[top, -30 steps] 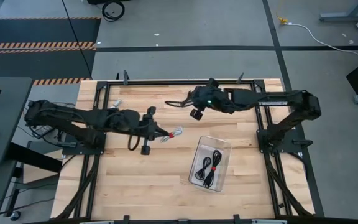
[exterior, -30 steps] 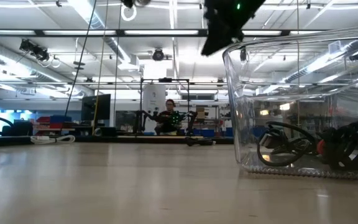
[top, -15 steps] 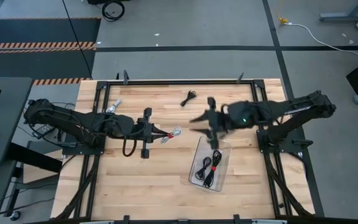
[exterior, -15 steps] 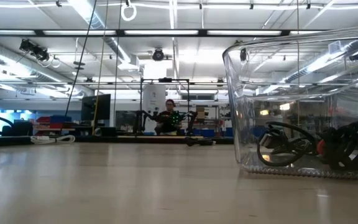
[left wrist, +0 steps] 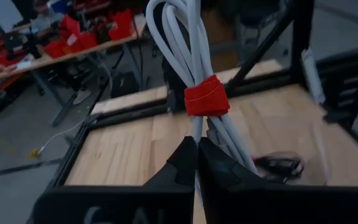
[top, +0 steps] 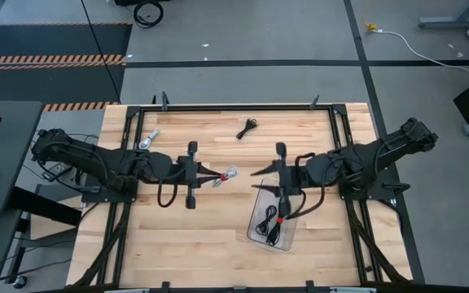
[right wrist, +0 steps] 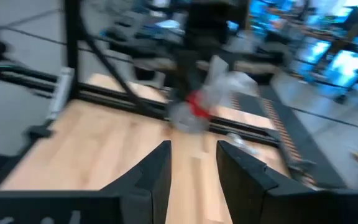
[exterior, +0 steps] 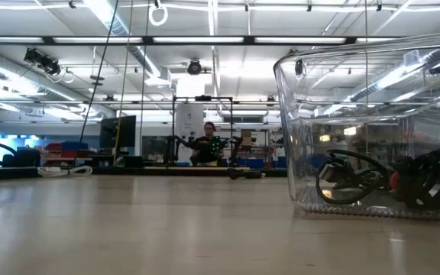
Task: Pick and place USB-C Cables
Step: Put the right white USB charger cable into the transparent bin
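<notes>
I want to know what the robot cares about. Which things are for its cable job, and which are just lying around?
For the job:
- white coiled cable with a red strap, held in the left tool
- black coiled cables inside the clear plastic bin
- small black cable on the far side of the wooden table
- right tool, open

Just lying around:
- long white cord on the floor

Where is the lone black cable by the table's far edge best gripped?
Grip the black cable at its bunched middle, coming straight down, since it lies flat and alone. The open right tool is free; the left tool holds a white cable.
</notes>
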Controlling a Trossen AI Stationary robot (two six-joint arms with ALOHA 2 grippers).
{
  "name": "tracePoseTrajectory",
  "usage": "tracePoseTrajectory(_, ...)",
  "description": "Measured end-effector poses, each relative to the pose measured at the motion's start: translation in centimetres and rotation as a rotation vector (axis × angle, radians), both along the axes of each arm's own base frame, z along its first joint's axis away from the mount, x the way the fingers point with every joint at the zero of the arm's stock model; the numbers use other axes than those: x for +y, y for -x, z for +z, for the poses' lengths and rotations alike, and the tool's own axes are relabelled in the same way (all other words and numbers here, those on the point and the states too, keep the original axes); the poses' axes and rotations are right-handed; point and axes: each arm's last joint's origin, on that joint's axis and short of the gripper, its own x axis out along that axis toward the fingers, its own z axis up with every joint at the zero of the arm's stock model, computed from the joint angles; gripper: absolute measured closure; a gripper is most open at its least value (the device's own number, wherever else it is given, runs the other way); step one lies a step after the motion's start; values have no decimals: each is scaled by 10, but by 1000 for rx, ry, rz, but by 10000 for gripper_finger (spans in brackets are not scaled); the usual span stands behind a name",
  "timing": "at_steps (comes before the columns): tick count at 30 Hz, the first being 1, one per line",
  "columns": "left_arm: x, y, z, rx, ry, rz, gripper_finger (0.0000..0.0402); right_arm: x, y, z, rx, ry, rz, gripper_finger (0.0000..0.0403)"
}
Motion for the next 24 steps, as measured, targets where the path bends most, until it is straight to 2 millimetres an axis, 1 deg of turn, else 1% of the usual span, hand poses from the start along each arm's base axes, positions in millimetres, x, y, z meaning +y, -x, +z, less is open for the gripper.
tracePoseTrajectory(2, 0, -1, 2, -23, 8, -3, 393, -5, -2, 1, -14, 4, -47, 268)
tracePoseTrajectory(6, -1, -4, -2, -7, 5, -2, 393, -12, -5, 3, -34, -3, -75, 252)
tracePoseTrajectory(13, -1, -11, -2, -39, 13, 6, 393, -18, -14, 3, -57, -93, -12, 197)
tracePoseTrajectory(17, -2, -14, -6, -30, 9, 6, 393, -19, -23, -3, -51, -95, -24, 163)
tracePoseTrajectory(19, -3, -17, -4, -51, 14, 6, 393, -19, -28, -7, -47, -93, -26, 148)
tracePoseTrajectory(24, -3, -17, -6, -40, -2, 3, 393, -18, -37, -10, -75, -96, -21, 120)
